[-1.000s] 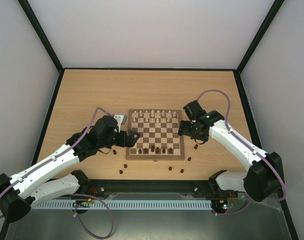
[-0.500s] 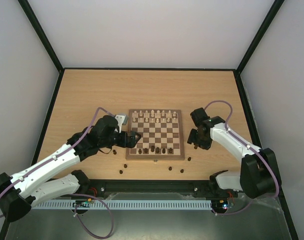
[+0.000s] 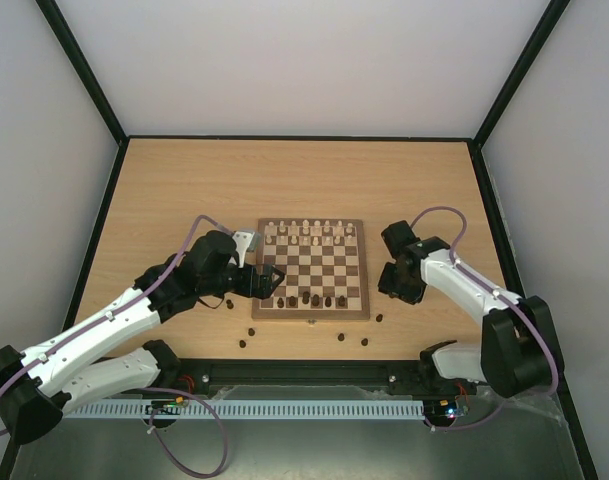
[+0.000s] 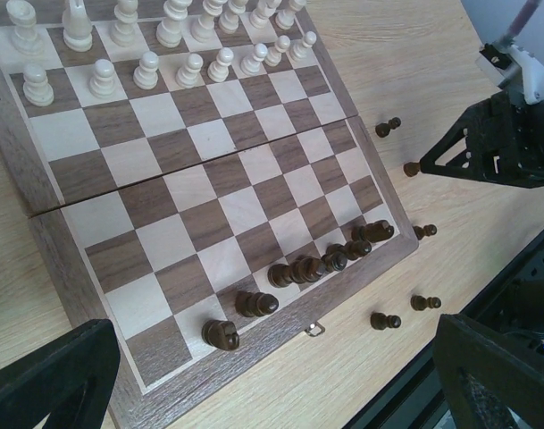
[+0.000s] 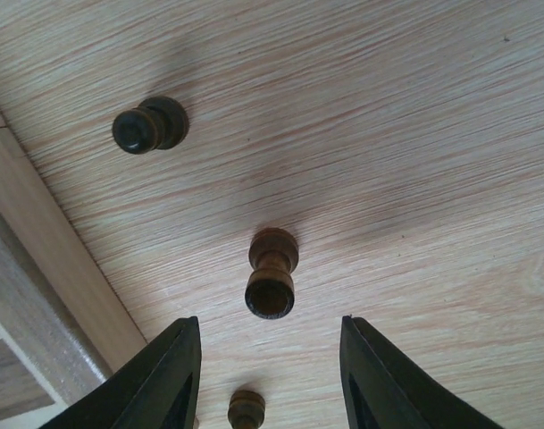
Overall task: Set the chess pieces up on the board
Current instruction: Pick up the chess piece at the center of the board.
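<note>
Chess pieces (image 4: 256, 304) partly filled the board (image 4: 209, 192); a dark pawn (image 5: 272, 273) sat on the desk (image 5: 432, 134) between the right jaws, apart, untouched. Left jaws gaped, empty. Best grip looked centred on its waist, gentle.

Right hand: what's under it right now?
A dark pawn on the table, just ahead of the open right hand, ungripped. A second dark piece is cut off at the frame edge.
</note>
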You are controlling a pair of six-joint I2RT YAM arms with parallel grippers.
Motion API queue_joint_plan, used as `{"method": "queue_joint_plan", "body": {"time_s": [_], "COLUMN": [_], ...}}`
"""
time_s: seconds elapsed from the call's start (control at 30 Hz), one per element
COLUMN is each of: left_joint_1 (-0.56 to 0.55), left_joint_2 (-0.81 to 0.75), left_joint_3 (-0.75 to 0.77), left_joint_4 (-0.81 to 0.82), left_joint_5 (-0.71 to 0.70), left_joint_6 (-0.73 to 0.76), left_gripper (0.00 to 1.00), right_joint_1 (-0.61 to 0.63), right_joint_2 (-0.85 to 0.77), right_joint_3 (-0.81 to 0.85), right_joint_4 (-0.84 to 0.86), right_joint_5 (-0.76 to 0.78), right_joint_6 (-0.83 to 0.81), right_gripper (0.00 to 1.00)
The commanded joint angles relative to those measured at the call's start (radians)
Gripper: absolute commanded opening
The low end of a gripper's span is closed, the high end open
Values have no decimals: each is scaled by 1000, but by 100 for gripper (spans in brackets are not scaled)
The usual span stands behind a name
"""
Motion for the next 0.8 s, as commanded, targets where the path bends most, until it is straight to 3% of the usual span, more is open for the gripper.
{"method": "queue_joint_plan", "body": {"time_s": [0.0,0.33,0.77], "left_joint_1": [8,8,9], "left_joint_2": [-9,-14,-16], "left_joint_3": [-3,-6,-8], "left_joint_4": [2,5,4], "left_joint_5": [21,22,20], "left_joint_6": [18,18,18], "left_gripper": [99,99,99], "right_joint_1": [-2,-2,-2], "right_joint_2": [29,98,157], "right_joint_3": [4,53,52], "right_joint_4": [-17,-9,21], "right_joint_5": [18,37,42], "right_joint_6": [12,-4,-21], "right_gripper": [42,41,26]}}
